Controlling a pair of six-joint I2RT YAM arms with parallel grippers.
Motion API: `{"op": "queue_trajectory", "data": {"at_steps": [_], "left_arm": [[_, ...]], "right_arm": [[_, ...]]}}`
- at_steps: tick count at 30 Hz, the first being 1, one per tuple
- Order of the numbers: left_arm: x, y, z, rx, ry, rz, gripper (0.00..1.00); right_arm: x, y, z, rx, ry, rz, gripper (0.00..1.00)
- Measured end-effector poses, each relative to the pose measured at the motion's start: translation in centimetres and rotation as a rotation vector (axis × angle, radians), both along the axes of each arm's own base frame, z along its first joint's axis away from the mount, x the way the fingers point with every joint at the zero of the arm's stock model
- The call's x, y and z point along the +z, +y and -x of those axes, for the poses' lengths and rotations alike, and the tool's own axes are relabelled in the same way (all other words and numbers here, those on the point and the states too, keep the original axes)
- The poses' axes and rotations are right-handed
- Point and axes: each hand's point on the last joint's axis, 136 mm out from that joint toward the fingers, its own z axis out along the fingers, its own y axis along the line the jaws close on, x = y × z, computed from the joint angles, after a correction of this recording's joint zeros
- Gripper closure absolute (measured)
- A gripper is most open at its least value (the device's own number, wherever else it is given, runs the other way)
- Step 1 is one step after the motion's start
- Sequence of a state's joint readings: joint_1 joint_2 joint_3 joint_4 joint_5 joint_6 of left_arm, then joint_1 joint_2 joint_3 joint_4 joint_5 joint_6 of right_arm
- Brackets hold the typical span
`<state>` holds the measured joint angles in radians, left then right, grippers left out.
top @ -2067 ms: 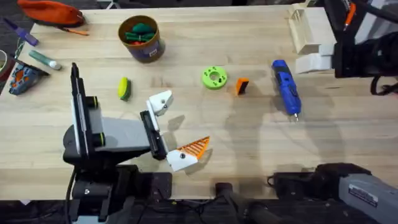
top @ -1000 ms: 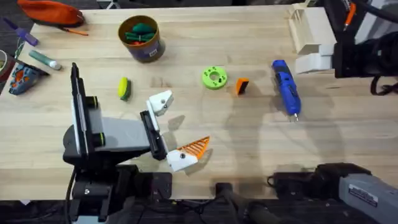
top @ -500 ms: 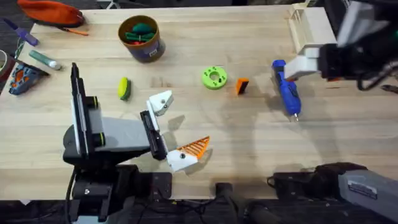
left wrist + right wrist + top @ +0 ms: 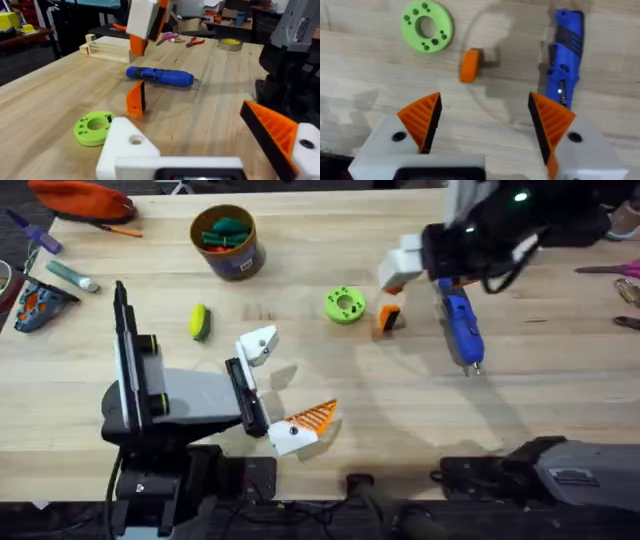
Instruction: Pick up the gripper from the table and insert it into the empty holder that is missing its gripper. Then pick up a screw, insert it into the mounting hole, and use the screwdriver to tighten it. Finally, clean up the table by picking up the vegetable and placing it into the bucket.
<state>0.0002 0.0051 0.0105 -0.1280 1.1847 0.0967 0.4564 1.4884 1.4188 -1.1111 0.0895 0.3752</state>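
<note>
The orange gripper (image 4: 388, 318) stands on the table between the green disc and the blue screwdriver (image 4: 460, 320). My right gripper (image 4: 405, 265) hovers above it, open, and its orange pads (image 4: 422, 120) frame the orange gripper (image 4: 470, 65). My left gripper (image 4: 280, 385) rests open near the front edge. One of its jaws is the bare white holder (image 4: 258, 345) (image 4: 127, 145); the other carries an orange pad (image 4: 275, 130). The yellow-green vegetable (image 4: 200, 322) lies left of the holder. The bucket (image 4: 228, 242) stands at the back. The screw is out of view.
A green disc with holes (image 4: 345, 305) lies left of the orange gripper. An orange pouch (image 4: 80, 198) and markers (image 4: 70, 275) crowd the far left. Scissors (image 4: 610, 270) lie at the right edge. A wooden rack (image 4: 107, 50) stands beyond the screwdriver.
My right arm has swung in from the far right to the left and now hangs over the orange gripper and screwdriver. The left arm has not moved.
</note>
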Motion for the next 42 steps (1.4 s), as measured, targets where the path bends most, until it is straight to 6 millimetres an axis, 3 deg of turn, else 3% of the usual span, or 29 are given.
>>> {"op": "queue_trajectory", "data": {"at_steps": [7,16,26,42], "left_arm": [[0.0,0.0,0.0,0.000,0.000,0.000,0.014],[0.0,0.0,0.0,0.000,0.000,0.000,0.013],[0.0,0.0,0.0,0.000,0.000,0.000,0.014],[0.0,0.0,0.0,0.000,0.000,0.000,0.013]], "right_arm": [[-2.0,1.7,-0.3,0.013,0.044,0.014,0.010],[-2.5,1.6,-0.1,0.008,0.071,0.027,0.010],[-6.1,1.7,0.1,0.005,0.185,0.091,0.010],[-7.3,2.5,-0.8,-0.044,0.167,0.113,0.010]]}}
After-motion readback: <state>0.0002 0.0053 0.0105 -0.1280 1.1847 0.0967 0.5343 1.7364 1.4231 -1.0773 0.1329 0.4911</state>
